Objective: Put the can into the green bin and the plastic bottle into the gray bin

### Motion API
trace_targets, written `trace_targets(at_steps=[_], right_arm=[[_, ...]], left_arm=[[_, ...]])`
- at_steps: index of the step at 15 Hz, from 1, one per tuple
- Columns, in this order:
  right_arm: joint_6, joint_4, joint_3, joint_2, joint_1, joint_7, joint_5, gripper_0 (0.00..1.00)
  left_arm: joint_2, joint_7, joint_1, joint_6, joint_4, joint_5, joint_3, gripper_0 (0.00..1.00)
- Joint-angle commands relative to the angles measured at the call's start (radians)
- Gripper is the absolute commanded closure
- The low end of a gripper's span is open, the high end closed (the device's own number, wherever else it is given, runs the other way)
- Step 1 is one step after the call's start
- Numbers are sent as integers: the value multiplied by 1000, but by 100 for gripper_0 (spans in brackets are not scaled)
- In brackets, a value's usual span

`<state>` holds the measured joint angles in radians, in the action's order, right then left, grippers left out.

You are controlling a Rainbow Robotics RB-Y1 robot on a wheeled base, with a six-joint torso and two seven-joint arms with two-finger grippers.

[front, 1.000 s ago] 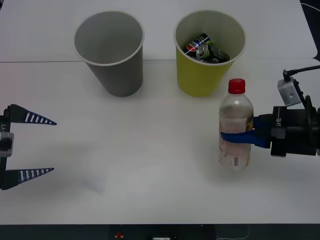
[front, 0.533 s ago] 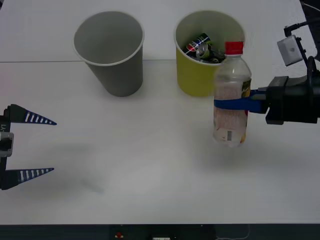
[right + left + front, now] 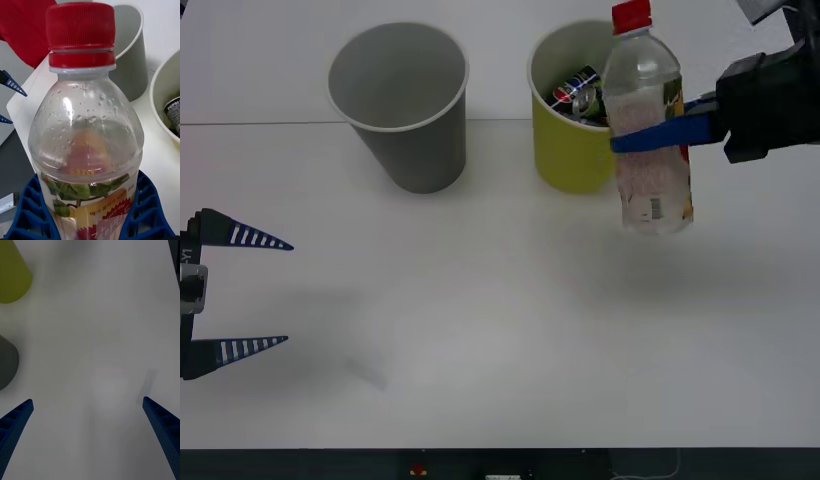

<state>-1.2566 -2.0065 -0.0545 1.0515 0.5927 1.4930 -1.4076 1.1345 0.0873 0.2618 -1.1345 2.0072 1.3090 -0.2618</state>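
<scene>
With fingers spread wide and nothing between them, left hand [image 3: 240,292] parked low over counter [image 3: 480,340], well apart from both bins, idle.

Further along from that hand: gray bin [image 3: 400,105], upright, nothing visible inside, mouth wide and clear; looks like an easy drop target. Just beside it, green bin [image 3: 585,115], upright, can [image 3: 580,92] already lying inside w/ dark crumpled stuff next to it, so can half of task judged done.

Right hand [image 3: 650,135] clamped on plastic bottle [image 3: 647,130], blue fingers [image 3: 150,210] wrapped round mid-body on label, red cap up. Bottle upright, lifted clear of counter, hanging in front of green bin's near edge, well short of gray bin.

Handling, as judgement: looks empty bar droplets inside, so light; thin clear wall prob. soft, will dent if squeezed hard; smooth plastic and slick label, so could slip or swing in a loose grip. Mid-body hold on label seems right: near balance point, ribbed fingers bite well. Avoid cap/neck, too narrow. Carry across toward left hand's side to gray bin needed, keeping base above both rims; clipping green bin en route = main risk, since tapered bins prob. tip easily.
</scene>
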Motion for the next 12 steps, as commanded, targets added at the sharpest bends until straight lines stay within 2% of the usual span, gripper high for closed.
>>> trace_targets(at_steps=[1, 5, 11, 12], right_arm=[[-3, 68, -99, -39, 142, 1, -56, 100], [-7, 161, -157, -176, 282, 1, -200, 100], [-44, 373, -235, -409, 498, 0, -449, 100], [-44, 425, -243, -464, 535, 0, -499, 100]], left_arm=[[0, 0, 0, 0, 0, 0, 0, 0], [0, 0, 0, 0, 0, 0, 0, 0], [0, 0, 0, 0, 0, 0, 0, 0], [0, 0, 0, 0, 0, 0, 0, 0]])
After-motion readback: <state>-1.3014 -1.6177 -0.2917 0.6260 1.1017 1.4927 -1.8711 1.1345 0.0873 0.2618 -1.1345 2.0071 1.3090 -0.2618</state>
